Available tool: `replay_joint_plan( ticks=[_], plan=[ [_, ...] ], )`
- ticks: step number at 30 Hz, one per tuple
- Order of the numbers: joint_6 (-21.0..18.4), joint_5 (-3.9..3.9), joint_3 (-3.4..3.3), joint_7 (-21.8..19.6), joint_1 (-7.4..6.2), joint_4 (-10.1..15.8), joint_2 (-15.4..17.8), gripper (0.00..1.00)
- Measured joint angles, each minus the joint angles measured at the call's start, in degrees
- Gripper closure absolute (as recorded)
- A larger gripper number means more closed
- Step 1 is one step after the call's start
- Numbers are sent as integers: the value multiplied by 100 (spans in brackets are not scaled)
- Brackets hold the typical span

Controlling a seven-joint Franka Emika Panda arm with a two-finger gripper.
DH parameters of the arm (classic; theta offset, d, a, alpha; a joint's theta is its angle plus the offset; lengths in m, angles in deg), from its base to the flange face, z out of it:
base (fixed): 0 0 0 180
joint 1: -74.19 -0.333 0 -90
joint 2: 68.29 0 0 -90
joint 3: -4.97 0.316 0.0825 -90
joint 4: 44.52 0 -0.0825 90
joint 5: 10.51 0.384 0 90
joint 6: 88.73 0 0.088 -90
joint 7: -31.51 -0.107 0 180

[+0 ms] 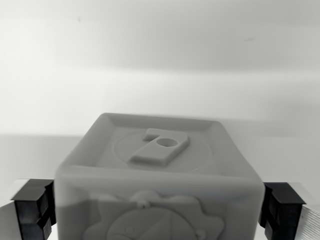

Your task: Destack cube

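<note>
A grey cube [159, 165] fills the lower middle of the wrist view. Its top face carries a raised figure with a round hole, and a relief pattern shows on its near side. My gripper [159, 212] straddles it. The black left pad [35, 207] and the black right pad [281, 207] both sit against the cube's side faces, so the gripper is shut on the cube. Whatever lies under the cube is hidden, and no second cube shows.
A pale, plain surface [160, 95] stretches behind the cube up to a lighter backdrop. Nothing else stands out in this view.
</note>
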Motion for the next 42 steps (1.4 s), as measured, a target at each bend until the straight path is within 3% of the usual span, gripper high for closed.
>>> replay_joint_plan(
  ticks=[20, 34, 42],
  plan=[
    [-74, 0, -7, -1, -7, 24, 114, 0],
    [-469, -15, -79, -15, -71, 158, 653, 0],
    [-803, -75, -135, -54, -112, 237, 1072, 0]
  ],
)
